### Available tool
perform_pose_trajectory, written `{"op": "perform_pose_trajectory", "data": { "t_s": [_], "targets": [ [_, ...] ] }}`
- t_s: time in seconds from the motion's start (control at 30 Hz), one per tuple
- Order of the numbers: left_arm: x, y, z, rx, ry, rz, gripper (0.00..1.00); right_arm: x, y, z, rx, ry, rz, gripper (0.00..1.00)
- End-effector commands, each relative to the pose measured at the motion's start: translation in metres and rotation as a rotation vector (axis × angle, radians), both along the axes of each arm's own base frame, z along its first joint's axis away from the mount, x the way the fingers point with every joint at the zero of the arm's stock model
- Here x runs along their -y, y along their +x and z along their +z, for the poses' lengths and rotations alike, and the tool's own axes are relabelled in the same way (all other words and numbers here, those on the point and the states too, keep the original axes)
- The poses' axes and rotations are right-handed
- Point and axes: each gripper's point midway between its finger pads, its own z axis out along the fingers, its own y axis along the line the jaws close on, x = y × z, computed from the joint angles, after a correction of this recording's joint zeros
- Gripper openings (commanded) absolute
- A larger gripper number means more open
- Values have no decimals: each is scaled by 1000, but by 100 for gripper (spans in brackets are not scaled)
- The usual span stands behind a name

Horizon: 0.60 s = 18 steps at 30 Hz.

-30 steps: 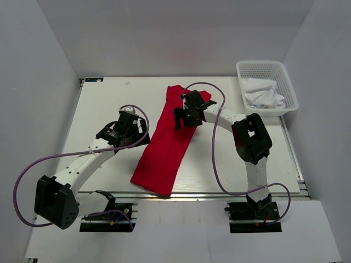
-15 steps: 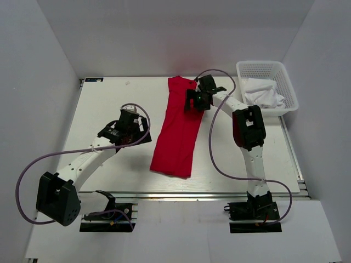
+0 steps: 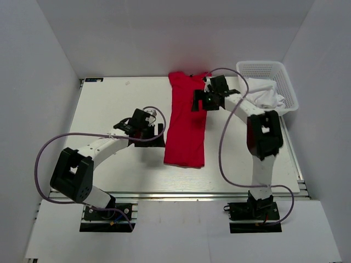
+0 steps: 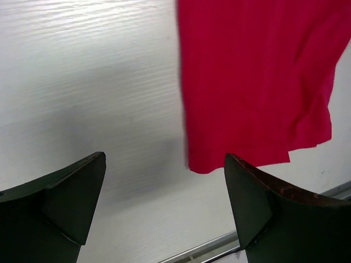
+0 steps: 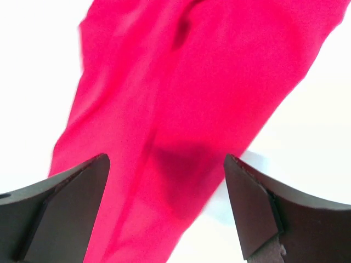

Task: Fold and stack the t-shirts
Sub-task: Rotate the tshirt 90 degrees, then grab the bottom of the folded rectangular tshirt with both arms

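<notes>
Left arm [image 3: 107,144] closer beside red t-shirt [image 3: 186,123], its fingers [image 4: 60,197] wide apart.

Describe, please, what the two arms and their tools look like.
The left arm and right arm have white tubular links with bulky black joint housings, and a purple-grey cable loops alongside each. The left tool and right tool each carry two dark, wedge-shaped fingers.

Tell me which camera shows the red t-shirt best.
Top external: the red t-shirt shows whole, a long strip lying on the table. Left wrist catches only one end and its edge; right wrist gives a blurred close-up of one stretch.
</notes>
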Motion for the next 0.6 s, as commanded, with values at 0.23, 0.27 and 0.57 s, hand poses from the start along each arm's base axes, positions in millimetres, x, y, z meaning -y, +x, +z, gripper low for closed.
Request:
{"op": "perform_pose_trajectory", "data": {
  "t_s": [0.23,0.27,0.57],
  "targets": [
    [45,-32,-23,-26,-70,-232,99,25,-150,31,-53,174,-113,90],
    [47,-38,-26,-38,-72,-248,99,24,-171,22,-88,179,-95,90],
    [52,-52,-50,-88,-67,-231,93,22,-264,-19,-267,188,10,90]
  ]
}}
